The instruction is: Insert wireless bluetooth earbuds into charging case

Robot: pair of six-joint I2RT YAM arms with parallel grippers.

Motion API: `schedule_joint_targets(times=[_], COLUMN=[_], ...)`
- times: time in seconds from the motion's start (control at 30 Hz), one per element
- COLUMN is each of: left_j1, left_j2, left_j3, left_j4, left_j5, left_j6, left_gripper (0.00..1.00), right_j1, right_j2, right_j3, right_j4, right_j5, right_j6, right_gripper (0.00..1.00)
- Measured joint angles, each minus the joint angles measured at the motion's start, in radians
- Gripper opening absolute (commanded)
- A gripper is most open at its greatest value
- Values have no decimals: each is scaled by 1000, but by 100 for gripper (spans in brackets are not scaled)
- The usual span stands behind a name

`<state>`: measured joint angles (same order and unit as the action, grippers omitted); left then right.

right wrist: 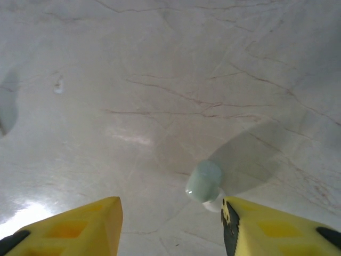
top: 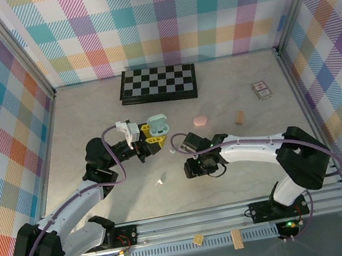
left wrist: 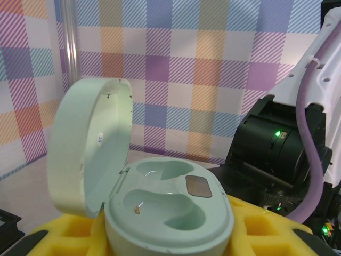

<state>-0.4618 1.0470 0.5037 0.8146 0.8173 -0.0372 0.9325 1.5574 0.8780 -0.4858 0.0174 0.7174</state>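
- Mint-green earbud (right wrist: 204, 182) lies on the pale tabletop (top: 91, 121), between the yellow fingers of the right claw (right wrist: 170, 216) and close to the right-hand one; whether it touches that finger is unclear.
- Right claw is low over the tabletop with its jaws apart, clamping nothing.
- Charging case (left wrist: 169, 210), also mint green, sits gripped in the left claw (top: 154, 133), raised off the tabletop, with its lid swung up and both wells facing upward.
- A tiny white piece (top: 160, 181) lies on the tabletop between the two arms, too small to make out.
- Farther back are a pink case (top: 200, 120), a wooden block (top: 239, 117), a card box (top: 261, 90) and a chessboard (top: 158, 84).
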Motion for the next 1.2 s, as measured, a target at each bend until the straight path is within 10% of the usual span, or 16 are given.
schedule_joint_targets(times=[0.67,1.2], left_j1=[0,0], left_j2=[1,1], left_j3=[0,0], left_j4=[52,52], left_j5=[26,27], left_j6=[-45,-45], left_gripper=[31,31], right_j1=[0,-23], right_j2=[100,103], right_j3=[71,123], right_j4=[-45,-114], right_j5=[64,107], right_j6=[-54,-189], right_gripper=[18,20])
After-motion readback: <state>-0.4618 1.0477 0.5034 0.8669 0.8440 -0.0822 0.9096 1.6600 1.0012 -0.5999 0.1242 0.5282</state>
